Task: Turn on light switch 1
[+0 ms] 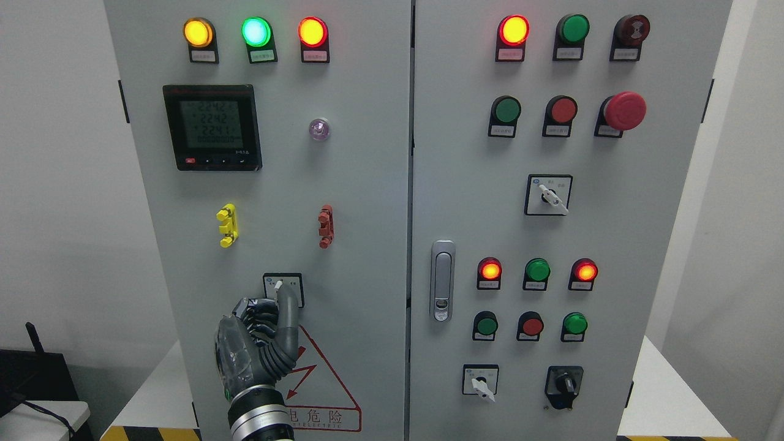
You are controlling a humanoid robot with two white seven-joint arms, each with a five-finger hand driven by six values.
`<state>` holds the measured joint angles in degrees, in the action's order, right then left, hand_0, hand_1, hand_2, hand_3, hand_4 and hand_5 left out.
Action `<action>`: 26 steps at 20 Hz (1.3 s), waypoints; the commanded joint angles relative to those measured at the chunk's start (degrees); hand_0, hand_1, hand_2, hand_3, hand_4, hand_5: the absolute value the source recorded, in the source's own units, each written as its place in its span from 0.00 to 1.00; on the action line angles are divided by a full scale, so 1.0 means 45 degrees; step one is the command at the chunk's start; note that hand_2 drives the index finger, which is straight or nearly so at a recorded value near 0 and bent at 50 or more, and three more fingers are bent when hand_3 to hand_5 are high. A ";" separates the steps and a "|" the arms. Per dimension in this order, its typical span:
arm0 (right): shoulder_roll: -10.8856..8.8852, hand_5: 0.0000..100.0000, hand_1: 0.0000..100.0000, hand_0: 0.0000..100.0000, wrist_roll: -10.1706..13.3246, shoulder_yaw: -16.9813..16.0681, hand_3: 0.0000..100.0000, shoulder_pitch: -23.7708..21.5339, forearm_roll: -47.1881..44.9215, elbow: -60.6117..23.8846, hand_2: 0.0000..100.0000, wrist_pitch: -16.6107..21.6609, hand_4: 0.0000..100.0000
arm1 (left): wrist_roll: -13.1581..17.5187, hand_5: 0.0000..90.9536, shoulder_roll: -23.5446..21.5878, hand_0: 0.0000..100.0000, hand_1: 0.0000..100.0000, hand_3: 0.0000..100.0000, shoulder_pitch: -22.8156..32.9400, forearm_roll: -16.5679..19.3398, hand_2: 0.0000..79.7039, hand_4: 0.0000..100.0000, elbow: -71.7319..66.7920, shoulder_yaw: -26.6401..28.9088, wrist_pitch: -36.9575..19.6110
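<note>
Low on the left cabinet door [361, 184] sits a small selector switch [281, 284] on a white square plate, with a white lever. My left hand [269, 306] rises from the bottom edge just below it. One dark digit [286, 301] stretches upward and lies against the switch plate, its tip beside the lever. The other fingers [256, 313] are curled in, holding nothing. The lower half of the switch plate is hidden behind the hand. My right hand is out of view.
Above the switch are a yellow clip [227, 225], a red clip [326, 226], a digital meter [212, 127] and three lit lamps. The right door carries a latch handle [442, 280], a red mushroom button [623, 111], lamps and three more selector switches. A warning triangle [318, 380] lies beside my wrist.
</note>
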<state>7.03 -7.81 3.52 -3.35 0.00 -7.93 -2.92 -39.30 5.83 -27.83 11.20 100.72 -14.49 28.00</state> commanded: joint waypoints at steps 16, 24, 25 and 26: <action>0.0000 0.00 0.39 0.12 -0.0003 0.0000 0.00 0.0002 -0.0215 -0.0015 0.00 0.0005 0.00 | 0.0003 0.91 0.0012 0.54 0.23 0.81 -0.0047 -0.0067 0.78 0.85 0.0001 -0.0099 -0.0032; 0.0000 0.00 0.39 0.12 -0.0022 0.0000 0.00 0.0002 -0.0234 0.0004 0.00 0.0005 0.00 | 0.0023 0.91 -0.0007 0.62 0.17 0.81 -0.0047 -0.0086 0.79 0.85 0.0001 -0.0099 -0.0032; 0.0000 0.00 0.39 0.12 -0.0003 0.0000 0.00 0.0002 -0.0235 -0.0015 0.00 0.0005 0.00 | 0.0023 0.91 0.0012 0.63 0.16 0.81 -0.0047 -0.0067 0.79 0.85 0.0001 -0.0099 -0.0032; 0.0000 0.00 0.39 0.12 -0.0003 0.0000 0.00 0.0002 -0.0235 0.0004 0.00 0.0005 0.00 | 0.0023 0.91 0.0012 0.64 0.15 0.81 -0.0047 -0.0067 0.79 0.85 0.0001 -0.0099 -0.0032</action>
<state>7.03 -8.06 3.52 -3.35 0.00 -7.96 -2.92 -39.14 5.86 -28.03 10.85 100.73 -14.89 27.89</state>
